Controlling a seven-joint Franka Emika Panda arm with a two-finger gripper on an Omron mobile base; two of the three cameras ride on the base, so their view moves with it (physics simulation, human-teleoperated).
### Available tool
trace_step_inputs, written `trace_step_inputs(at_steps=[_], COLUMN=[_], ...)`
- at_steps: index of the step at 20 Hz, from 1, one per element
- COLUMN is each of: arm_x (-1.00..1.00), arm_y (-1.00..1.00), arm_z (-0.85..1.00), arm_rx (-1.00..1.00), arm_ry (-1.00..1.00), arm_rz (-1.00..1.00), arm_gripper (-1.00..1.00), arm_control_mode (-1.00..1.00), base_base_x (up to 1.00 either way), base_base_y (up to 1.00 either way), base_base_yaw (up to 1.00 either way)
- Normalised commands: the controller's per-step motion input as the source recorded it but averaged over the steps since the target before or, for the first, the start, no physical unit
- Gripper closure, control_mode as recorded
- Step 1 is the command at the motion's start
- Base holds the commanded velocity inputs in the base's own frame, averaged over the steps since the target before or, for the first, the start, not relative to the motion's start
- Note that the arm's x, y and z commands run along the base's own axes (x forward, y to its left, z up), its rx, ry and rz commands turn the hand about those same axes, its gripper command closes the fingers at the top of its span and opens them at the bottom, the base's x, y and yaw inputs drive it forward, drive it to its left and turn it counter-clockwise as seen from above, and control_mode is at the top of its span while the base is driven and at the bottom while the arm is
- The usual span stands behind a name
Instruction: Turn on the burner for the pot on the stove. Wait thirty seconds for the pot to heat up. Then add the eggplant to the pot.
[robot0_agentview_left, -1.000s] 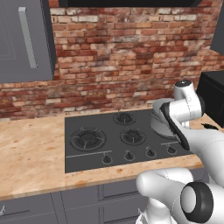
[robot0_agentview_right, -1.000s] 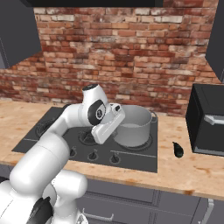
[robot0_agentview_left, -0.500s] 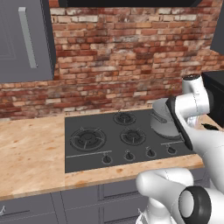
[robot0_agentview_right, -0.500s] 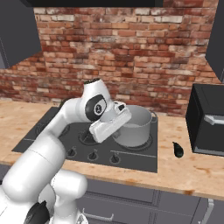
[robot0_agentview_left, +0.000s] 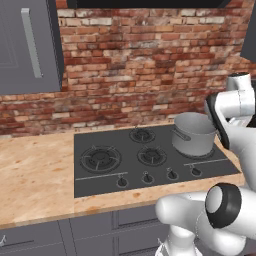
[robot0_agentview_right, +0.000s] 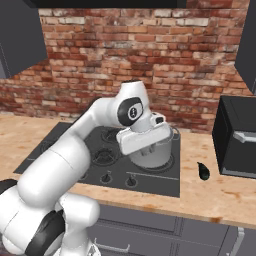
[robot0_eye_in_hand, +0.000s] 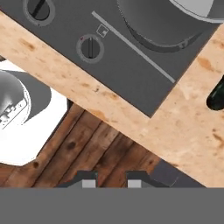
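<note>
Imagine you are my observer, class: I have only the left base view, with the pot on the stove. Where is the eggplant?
Observer: The eggplant lies on the wooden counter, right of the stove and apart from the pot.
Operator: What stands beyond it?
Observer: A black appliance, on the counter to the eggplant's right.
Operator: Is the gripper holding anything?
Observer: No. In the hand view the gripper is empty, its tips slightly apart.

One stove (robot0_agentview_left: 125, 167) sits in the surface (robot0_agentview_left: 35, 180), with what looks like four burners, the fourth hidden under the one pot (robot0_agentview_left: 194, 134). Four knobs line its front edge. One eggplant (robot0_agentview_right: 203, 171) lies nearby, and one dark box-shaped appliance (robot0_agentview_right: 239, 136) stands beyond it.
</note>
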Motion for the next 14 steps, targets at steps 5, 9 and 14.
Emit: trace_step_inputs(at_steps=[5,9,14], arm_x=[-0.09,-0.03,0.00], arm_y=[-0.36,-0.41,-0.23], arm_z=[0.00,0.00,0.00], arm_rx=[0.10,0.08,0.07], arm_ry=[-0.09,-0.19,-0.12], arm_rz=[-0.05,-0.12,-0.24], arm_gripper=[-1.00,-1.00,-1.00], arm_control_mode=[-1.00,-1.00,-1.00], base_base_x=[0.00,0.00,0.00], base_base_y=[0.00,0.00,0.00], base_base_yaw=[0.00,0.00,0.00])
